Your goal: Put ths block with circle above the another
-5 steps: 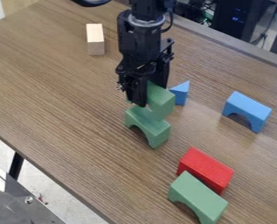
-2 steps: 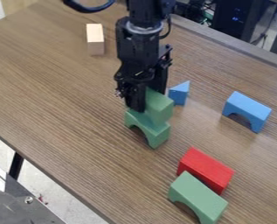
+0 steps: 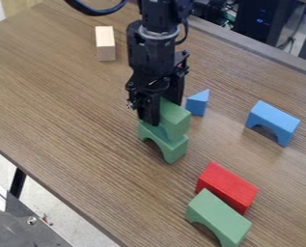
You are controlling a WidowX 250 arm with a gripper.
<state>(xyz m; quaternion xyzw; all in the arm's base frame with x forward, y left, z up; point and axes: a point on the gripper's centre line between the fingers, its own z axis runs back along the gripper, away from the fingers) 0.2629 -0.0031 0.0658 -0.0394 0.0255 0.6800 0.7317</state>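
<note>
Near the middle of the wood-grained table (image 3: pixel 64 106), slightly left, the black gripper (image 3: pixel 163 110) pinches the upper green block (image 3: pixel 175 120), one finger on its left side and the other behind it. That block, matte and straight-edged, is right over the lower green arch (image 3: pixel 174 150), and the two look to be touching. The lower piece stands upright, its rounded cut-out opening down onto the brown, streaked tabletop. Just beyond the pair, to the right, is a small blue wedge (image 3: pixel 198 102) with a pointed top. Farther right lies a blue arch (image 3: pixel 273 120), smooth, its half-round hollow facing down toward the near side. On the near right, a plain red block (image 3: pixel 226 187) with crisp corners lies close beside another green arch (image 3: pixel 217 217), which has a curved notch in its near side. Far left, well apart from the rest, sits a pale block (image 3: pixel 105 43), oblong and squared off, with the look of bare wood. Past the table's near left edge are a black leg (image 3: pixel 17 182) and a dark grey panel (image 3: pixel 26 234) with a shiny round screw (image 3: pixel 31 220).
</note>
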